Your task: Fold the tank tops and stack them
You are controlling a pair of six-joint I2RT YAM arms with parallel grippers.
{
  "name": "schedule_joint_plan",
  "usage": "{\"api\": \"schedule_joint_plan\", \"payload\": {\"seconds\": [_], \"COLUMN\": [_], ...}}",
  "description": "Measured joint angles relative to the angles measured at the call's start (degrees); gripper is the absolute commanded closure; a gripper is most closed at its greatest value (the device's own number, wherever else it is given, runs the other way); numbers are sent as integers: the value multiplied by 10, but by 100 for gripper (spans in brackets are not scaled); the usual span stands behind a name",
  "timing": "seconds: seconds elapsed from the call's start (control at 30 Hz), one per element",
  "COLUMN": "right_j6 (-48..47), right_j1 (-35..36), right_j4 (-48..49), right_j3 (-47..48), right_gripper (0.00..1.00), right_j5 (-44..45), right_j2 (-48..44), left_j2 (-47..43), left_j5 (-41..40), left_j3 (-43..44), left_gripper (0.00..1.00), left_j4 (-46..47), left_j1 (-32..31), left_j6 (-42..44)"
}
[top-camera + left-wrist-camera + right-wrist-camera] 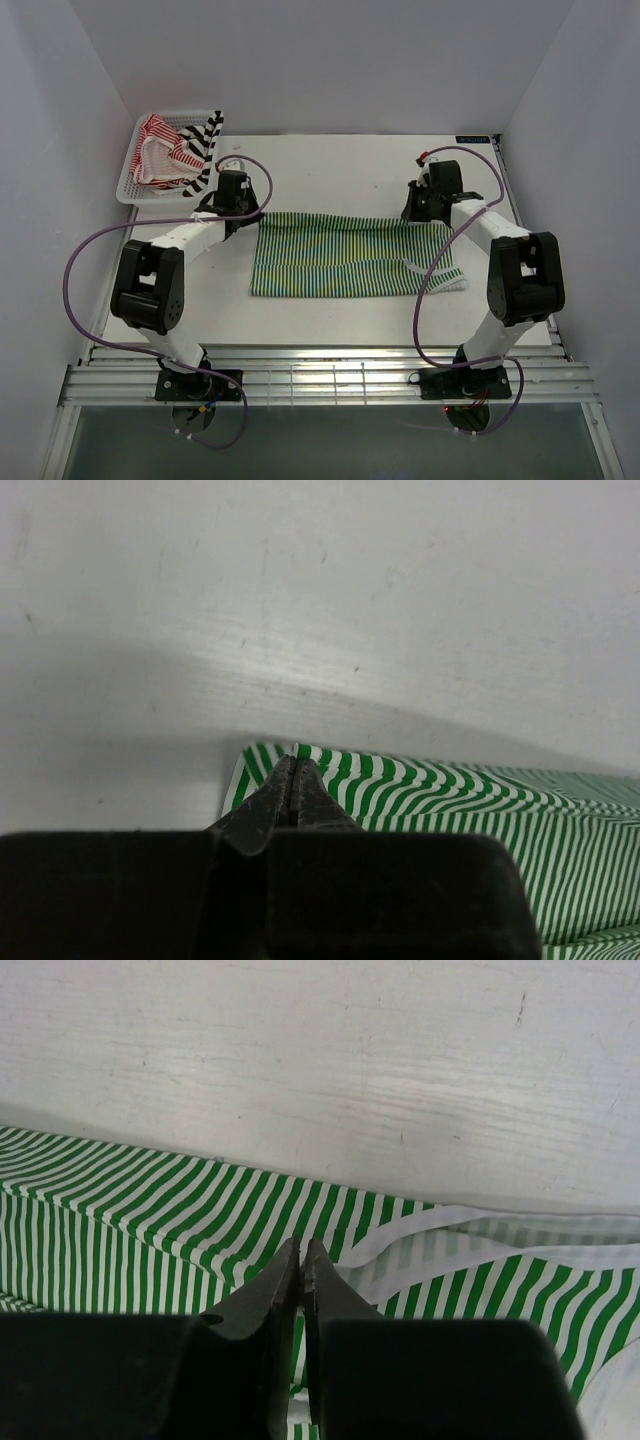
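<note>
The green-and-white tank top (340, 255) lies spread across the middle of the table, with its far edge pulled straight between my two grippers. My left gripper (243, 215) is shut on the top's far left corner (450, 800), jaws pressed together (292, 765) and the cloth raised a little off the table. My right gripper (418, 215) is shut on the far right part of the same top (150, 1200), fingertips together (301, 1245) beside a white-edged opening. The red-and-white tank top (158, 155) and the black-and-white tank top (205, 145) lie crumpled in the basket.
The white mesh basket (128, 180) stands at the table's far left corner, just behind my left arm. White walls close in the table on three sides. A slatted metal rail (330, 380) runs along the near edge by the arm bases.
</note>
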Motion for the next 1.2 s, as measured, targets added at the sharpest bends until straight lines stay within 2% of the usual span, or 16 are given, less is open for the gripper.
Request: {"api": "schedule_joint_plan", "payload": {"seconds": [0.13, 0.63, 1.0, 1.2], "right_j6": [0, 0, 4, 5], "right_j1": [0, -4, -4, -4], "right_j4": [0, 1, 3, 4], "right_j3": [-31, -99, -131, -135], "right_gripper": [92, 92, 92, 87], "right_j5": [-4, -31, -44, -44], "right_j2": [-25, -54, -76, -85], "left_j2": [-15, -71, -75, -87], "left_j5": [-1, 17, 63, 65], "left_j3": [-52, -153, -179, -192], "left_gripper": [100, 100, 100, 100], "left_j4": [3, 37, 50, 43], "left_j1": [0, -1, -1, -1], "left_j6": [-10, -41, -65, -71]}}
